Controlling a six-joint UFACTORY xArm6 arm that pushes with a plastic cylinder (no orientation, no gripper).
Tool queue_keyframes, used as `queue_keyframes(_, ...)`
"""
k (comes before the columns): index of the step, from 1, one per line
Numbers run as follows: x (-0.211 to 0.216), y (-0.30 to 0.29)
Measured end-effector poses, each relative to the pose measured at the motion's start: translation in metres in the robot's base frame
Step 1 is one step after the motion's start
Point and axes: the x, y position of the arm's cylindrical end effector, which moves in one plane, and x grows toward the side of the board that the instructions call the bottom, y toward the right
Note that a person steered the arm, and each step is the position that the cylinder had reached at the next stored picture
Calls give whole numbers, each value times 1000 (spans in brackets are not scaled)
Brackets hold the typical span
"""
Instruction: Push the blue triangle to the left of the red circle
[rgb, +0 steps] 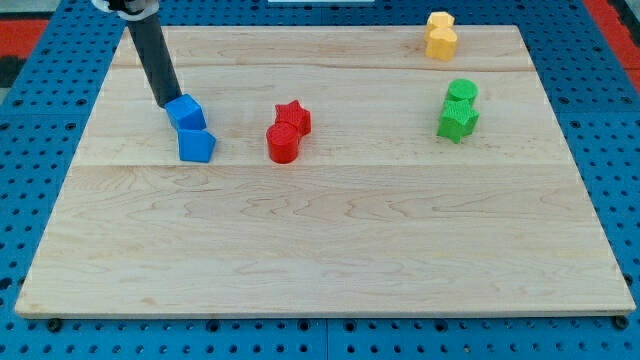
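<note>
While my tip (166, 103) is touching blue cube (185, 111) near worktop (330, 250) top-left, no pincer showing; blue triangle (196, 145) already sitting left of red circle (283, 143), needing closing nudge rightward.

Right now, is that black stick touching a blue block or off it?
Touching, it seems: my tip meets the upper-left edge of the upper blue block, no gap visible.

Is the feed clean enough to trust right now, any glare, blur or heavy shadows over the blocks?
Camera view: even, soft light, no glare on the board; blocks cast only faint shadows; edges sharp; my tip reads clearly against the upper blue block; only the arm's top is cropped.
</note>
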Motion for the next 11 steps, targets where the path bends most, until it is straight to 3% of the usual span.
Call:
queue_keyframes(2,1,-28)
queue_keyframes(4,44,-48)
queue_keyframes(6,66,-7)
queue_keyframes(9,86,109)
queue_keyframes(11,128,-50)
